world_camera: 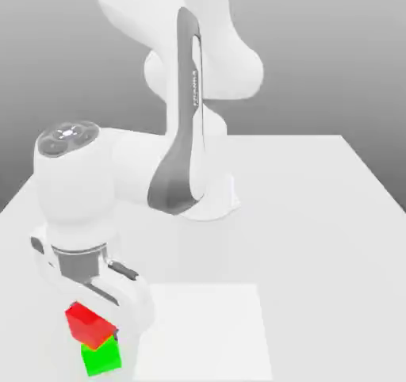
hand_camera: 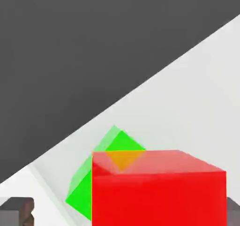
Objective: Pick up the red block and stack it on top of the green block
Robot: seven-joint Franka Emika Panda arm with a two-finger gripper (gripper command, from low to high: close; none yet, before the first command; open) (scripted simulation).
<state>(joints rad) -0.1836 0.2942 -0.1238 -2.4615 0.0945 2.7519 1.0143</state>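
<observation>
Outside, I saw the gripper low at the table's near corner, on the exterior view's left, the red block sitting skewed atop the green block. Through the hand view, its fingers stood wide beside the red block, the green block beneath.

- Simulated robot test bench, not a lived-in room
- Plain white surface against a flat grey backdrop, no furnishings
- White robot arm mounted on it
- Smooth, untextured red block and green block
</observation>
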